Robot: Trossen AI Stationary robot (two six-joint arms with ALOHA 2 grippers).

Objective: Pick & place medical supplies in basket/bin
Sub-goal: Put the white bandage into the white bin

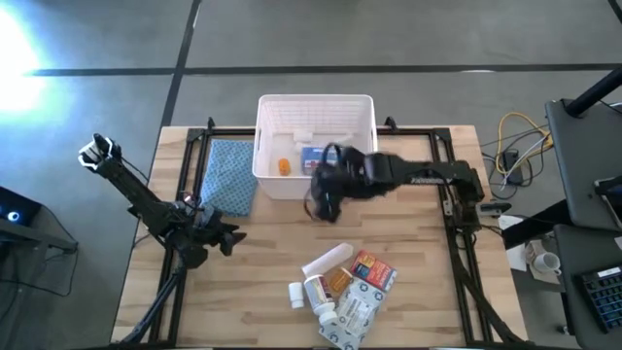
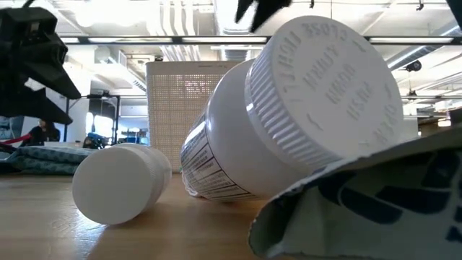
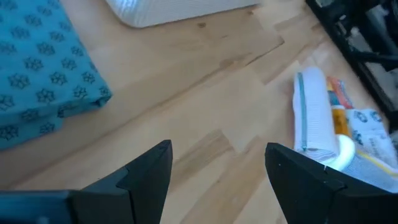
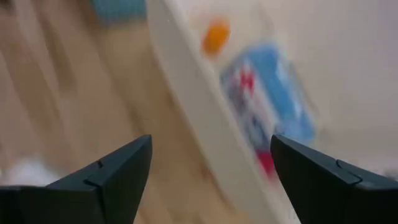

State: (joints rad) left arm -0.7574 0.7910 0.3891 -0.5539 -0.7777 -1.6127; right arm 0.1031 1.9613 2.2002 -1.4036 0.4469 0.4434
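Note:
The white bin (image 1: 316, 107) stands at the table's far middle and holds a blue-white first-aid box (image 1: 313, 157) and a small orange item (image 1: 283, 167). My right gripper (image 1: 326, 197) hangs open and empty above the bin's near rim; its wrist view (image 4: 211, 180) looks down on the first-aid box (image 4: 267, 106). My left gripper (image 1: 229, 239) waits open and empty at the left (image 3: 217, 174). Near the front edge lie a white tube (image 1: 328, 261), an orange box (image 1: 374, 269), two white pill bottles (image 1: 313, 291) and a grey-white pack (image 1: 352, 313).
A folded blue patterned cloth (image 1: 228, 175) lies left of the bin. In the low view two pill bottles (image 2: 289, 108) lie on their sides close up, with the bin (image 2: 184, 101) behind them. Bare wood lies between the bin and the supplies.

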